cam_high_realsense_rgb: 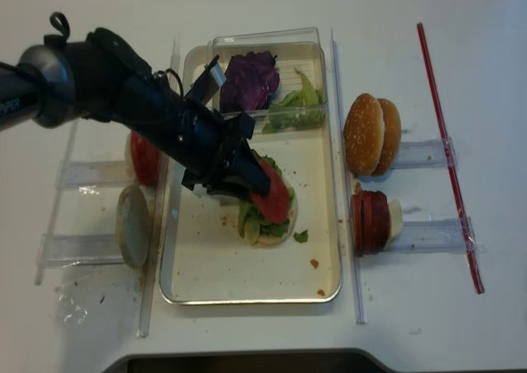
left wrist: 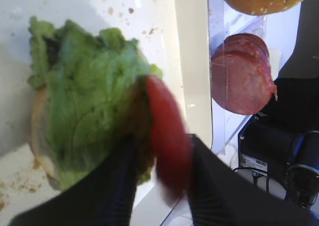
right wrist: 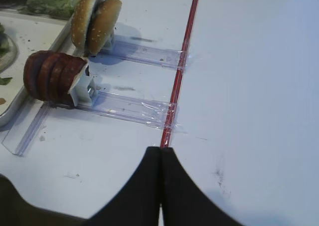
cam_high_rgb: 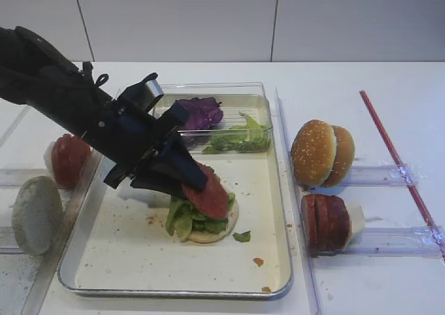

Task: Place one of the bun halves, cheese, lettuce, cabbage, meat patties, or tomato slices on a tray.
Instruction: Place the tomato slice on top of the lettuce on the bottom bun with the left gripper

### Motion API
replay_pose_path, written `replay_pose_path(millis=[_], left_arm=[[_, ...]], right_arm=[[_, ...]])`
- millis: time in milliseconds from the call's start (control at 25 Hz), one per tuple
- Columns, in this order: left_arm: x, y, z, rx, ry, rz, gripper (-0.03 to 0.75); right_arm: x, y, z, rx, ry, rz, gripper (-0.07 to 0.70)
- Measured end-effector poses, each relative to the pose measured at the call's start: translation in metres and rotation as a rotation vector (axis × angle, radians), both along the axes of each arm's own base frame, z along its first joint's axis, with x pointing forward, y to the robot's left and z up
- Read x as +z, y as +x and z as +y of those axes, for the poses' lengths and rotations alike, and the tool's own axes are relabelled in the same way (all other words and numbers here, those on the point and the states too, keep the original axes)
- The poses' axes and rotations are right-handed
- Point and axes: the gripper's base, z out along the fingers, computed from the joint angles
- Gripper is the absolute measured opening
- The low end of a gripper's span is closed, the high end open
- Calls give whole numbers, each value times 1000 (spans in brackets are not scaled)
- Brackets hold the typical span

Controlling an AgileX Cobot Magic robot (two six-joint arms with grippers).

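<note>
My left gripper (cam_high_rgb: 197,181) hangs low over the tray (cam_high_rgb: 132,256), above a pale bun half (cam_high_rgb: 214,234) topped with lettuce (cam_high_rgb: 183,221). A bright red tomato slice (left wrist: 167,136) stands on edge between its parted fingers, leaning on the right one, with a gap to the left finger. From above the tomato slice (cam_high_rgb: 209,197) tilts over the lettuce (left wrist: 84,106). My right gripper (right wrist: 161,151) is shut and empty over bare table beside a red strip (right wrist: 179,71).
A clear box at the tray's back holds cabbage (cam_high_rgb: 200,112) and lettuce leaves (cam_high_rgb: 240,140). Left of the tray stand more tomato slices (cam_high_rgb: 69,158) and a pale bun half (cam_high_rgb: 35,214). On the right stand sesame buns (cam_high_rgb: 321,151), meat patties (cam_high_rgb: 325,221) and cheese (cam_high_rgb: 356,217).
</note>
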Motion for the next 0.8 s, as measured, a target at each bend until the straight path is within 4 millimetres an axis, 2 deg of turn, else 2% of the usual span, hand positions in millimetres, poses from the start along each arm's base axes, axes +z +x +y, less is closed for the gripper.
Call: replay_pose_path(millis=[440, 800], left_arm=[[1, 0, 0, 25, 10, 35, 303], [12, 8, 1, 27, 71, 36, 314]], right_arm=[[0, 0, 0, 0, 0, 0, 17], [0, 0, 0, 2, -3, 0, 17]])
